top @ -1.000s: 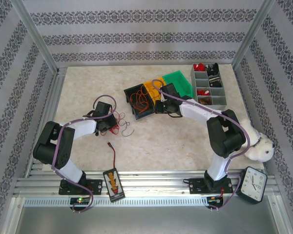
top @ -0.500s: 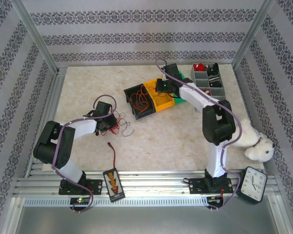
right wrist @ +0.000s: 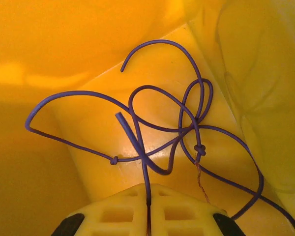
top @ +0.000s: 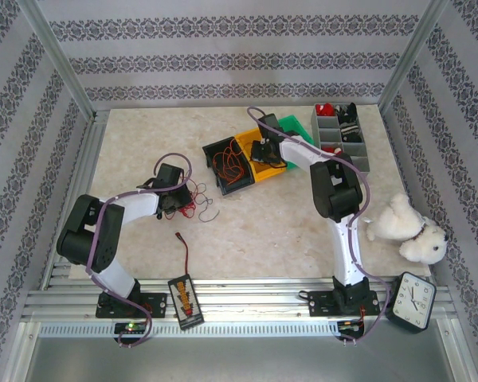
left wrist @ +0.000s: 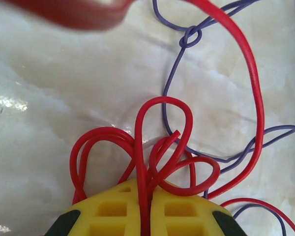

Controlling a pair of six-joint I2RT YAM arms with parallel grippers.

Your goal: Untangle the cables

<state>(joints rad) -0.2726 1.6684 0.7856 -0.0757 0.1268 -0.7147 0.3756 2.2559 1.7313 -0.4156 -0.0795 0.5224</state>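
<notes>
Curling glossy cables (left wrist: 162, 105): red in left pincer (left wrist: 146, 196), purple in right pincer (right wrist: 148, 196).

- The walls (top: 223, 60) are papered in grey-white stripes with dark floral bands.
- The pale marbled tabletop (top: 263, 239) is evenly lit.
- Aluminium posts (top: 60, 64) stand at the corners.
- Ribbed metal rails (top: 247, 301) line the near edge.

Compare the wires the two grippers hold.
The left gripper pinches a red wire; the right gripper pinches a purple wire. The red wire loops over the marble table; the purple wire sits inside the yellow bin. Both are thin and looped.
</notes>
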